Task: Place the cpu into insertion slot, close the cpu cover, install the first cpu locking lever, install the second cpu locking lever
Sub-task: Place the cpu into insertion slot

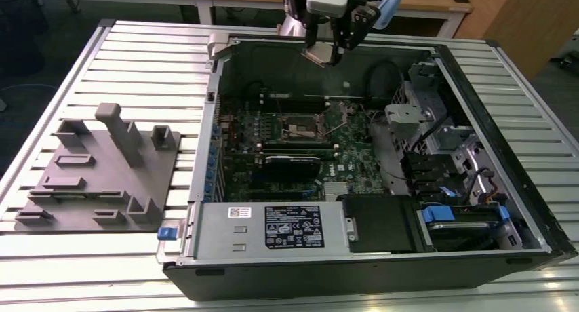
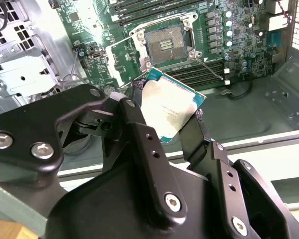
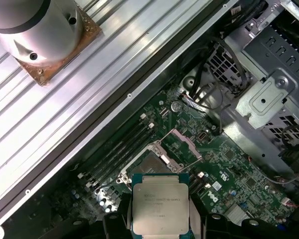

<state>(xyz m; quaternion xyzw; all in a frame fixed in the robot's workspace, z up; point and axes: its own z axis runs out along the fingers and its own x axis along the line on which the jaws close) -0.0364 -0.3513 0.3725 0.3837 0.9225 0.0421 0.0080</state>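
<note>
Presumably to spare its contacts, the cpu (image 3: 159,209) is clamped edgewise in the hand (image 2: 166,109), at twelve o'clock of the insertion slot (image 1: 303,127) in the exterior view.

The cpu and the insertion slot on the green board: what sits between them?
Nothing solid. In the exterior view the cpu, held by the end effector, hangs above the insertion slot with only open air between.

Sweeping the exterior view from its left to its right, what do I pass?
Grey fixture → insertion slot → drive cage. The gripper holding the cpu overlaps the slot, so it is left out.
</note>
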